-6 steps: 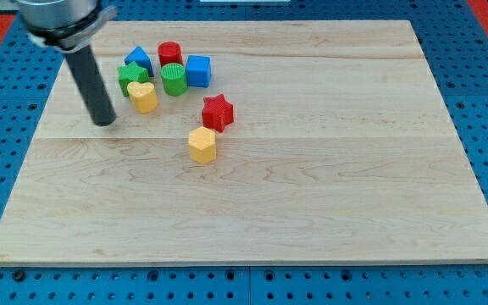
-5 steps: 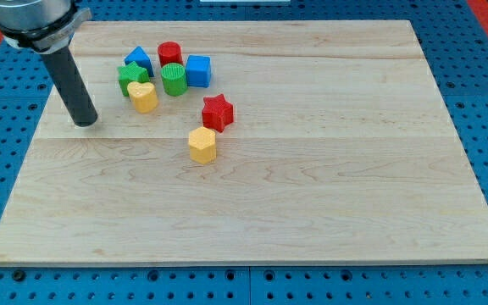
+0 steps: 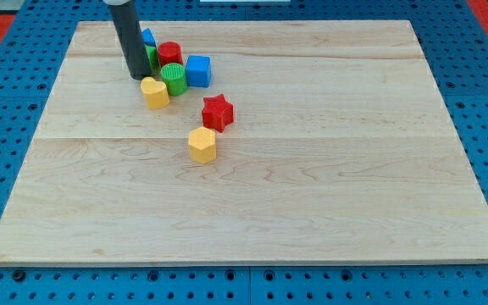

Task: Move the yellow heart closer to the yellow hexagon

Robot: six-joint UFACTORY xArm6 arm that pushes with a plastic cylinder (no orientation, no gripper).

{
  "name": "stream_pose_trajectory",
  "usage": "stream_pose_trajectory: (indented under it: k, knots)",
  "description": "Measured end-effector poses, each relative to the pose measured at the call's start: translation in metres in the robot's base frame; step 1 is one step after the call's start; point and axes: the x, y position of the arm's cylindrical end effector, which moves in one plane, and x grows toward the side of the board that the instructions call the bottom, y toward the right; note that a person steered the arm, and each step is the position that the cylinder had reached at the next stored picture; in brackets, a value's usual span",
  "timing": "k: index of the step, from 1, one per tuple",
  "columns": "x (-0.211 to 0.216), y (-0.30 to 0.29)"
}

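The arm's tip (image 3: 138, 77) rests just above and left of the yellow heart (image 3: 154, 92), holding nothing. The heart lies apart from the yellow hexagon (image 3: 202, 145), up-left of it. A steady push down-right, centred on the heart, should best avoid the green cylinder (image 3: 174, 78) and red star (image 3: 217, 112). The blocks look matte on a pale wooden board (image 3: 329, 169)

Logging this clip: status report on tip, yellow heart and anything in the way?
My tip just upper-left of yellow heart, apparently touching. Yellow hexagon lies toward lower right, gap open. Red star beside that path.
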Motion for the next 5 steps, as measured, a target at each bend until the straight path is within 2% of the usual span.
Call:
stream_pose_trajectory:
  k: [3,5]
  knots:
    - [0.062,0.011]
    - [0.116,0.05]
